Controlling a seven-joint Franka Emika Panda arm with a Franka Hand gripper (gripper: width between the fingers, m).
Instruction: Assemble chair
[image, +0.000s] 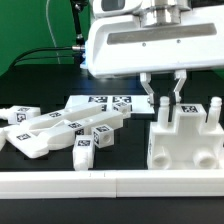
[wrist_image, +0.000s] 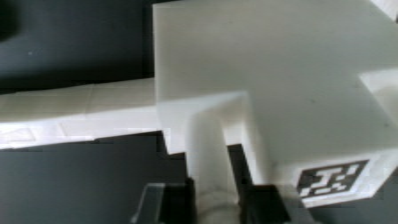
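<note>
Gripper (wrist_image: 206, 203) is pinching the seat block (image: 185, 145) by its thin upright rib, so I'm advising keeping that rib centred and moving slowly, no twisting.

Looks like a robotics lab: robot arm (image: 140, 45) over a black table (image: 40, 90), green backdrop (image: 30, 25), trailing cable (image: 50, 48), white plastic parts (image: 60, 130) stamped with square marker tags (image: 85, 142).
</note>
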